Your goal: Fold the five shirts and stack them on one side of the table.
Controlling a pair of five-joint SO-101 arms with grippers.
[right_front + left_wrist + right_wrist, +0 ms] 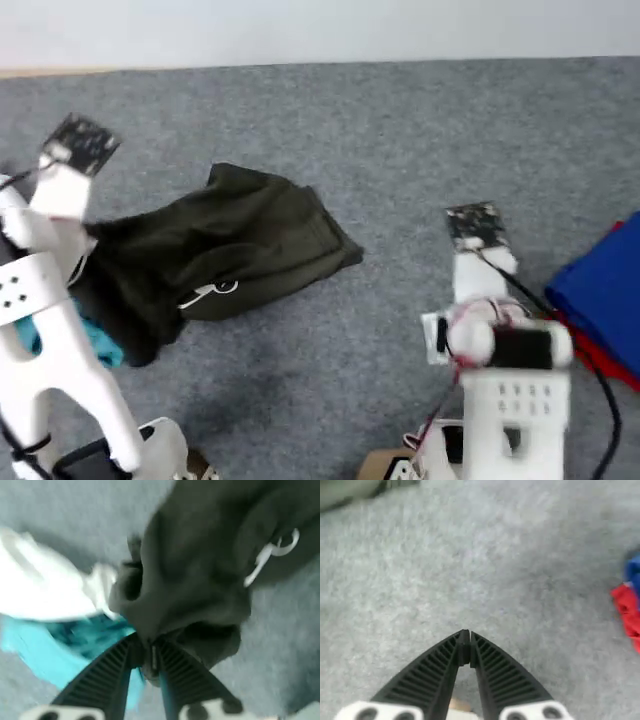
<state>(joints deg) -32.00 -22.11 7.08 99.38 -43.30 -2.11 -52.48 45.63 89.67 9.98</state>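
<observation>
A dark olive shirt [225, 255] with a small white mark lies crumpled on the grey table, left of centre. My left gripper [148, 652] is shut on a fold of the dark olive shirt [200, 565], lifting its edge. Under it show a white shirt [40, 587] and a turquoise shirt [45, 650], and the turquoise shirt [100, 345] peeks out by the left arm [50, 300]. My right gripper [464, 645] is shut on nothing above bare table. A blue shirt [605, 290] rests on a red shirt [615, 360] at the right edge.
The grey felt table [400, 140] is bare across the back and middle. The right arm [500, 350] stands near the front, just left of the blue and red pile. A pale wall runs along the table's far edge.
</observation>
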